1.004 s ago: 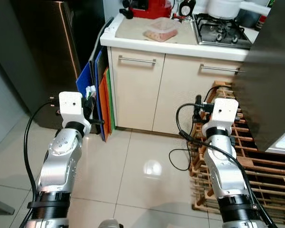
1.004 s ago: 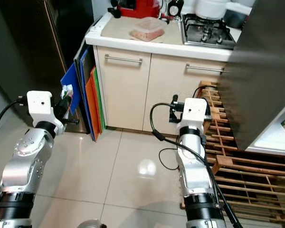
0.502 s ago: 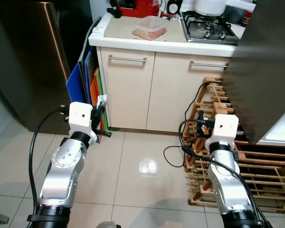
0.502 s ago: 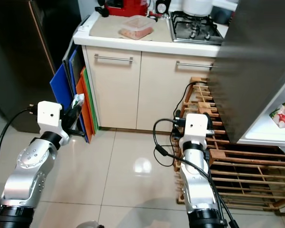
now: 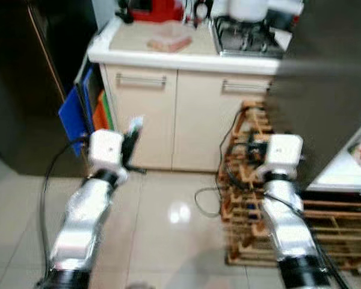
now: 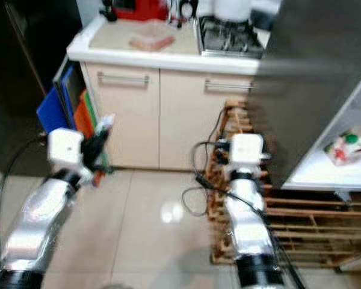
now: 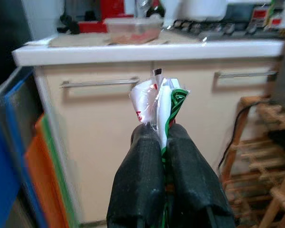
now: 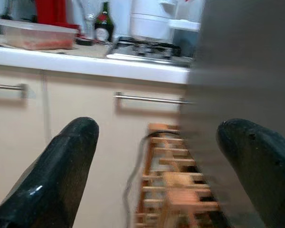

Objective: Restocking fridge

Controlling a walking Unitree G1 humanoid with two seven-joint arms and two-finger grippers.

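Observation:
My left gripper [image 7: 162, 130] is shut on a crinkled white, green and red plastic packet [image 7: 156, 102], held upright before the beige cabinets [image 5: 168, 120]. In the head view the same packet [image 5: 135, 123] sticks up from the left gripper [image 5: 131, 147]. My right gripper [image 8: 156, 137] is open with nothing between its fingers [image 8: 66, 161], held level in front of the wooden rack. At the far right, past a grey fridge door [image 5: 325, 90], a white fridge shelf [image 6: 313, 171] holds a red and green packet [image 6: 343, 144]. The head views are blurred.
A worktop carries a clear food box [image 5: 168, 41] and a gas hob [image 5: 246, 42]. Blue and orange boards [image 5: 78, 108] lean beside a dark tall appliance [image 5: 18, 90]. A wooden rack [image 5: 253, 198] stands low on the right, with a black cable [image 5: 207, 198] on the glossy tiled floor.
The whole picture has slid left and blurred, so the camera is turning right. The white fridge shelf and its packet have come into view. Both grippers have moved but keep their height.

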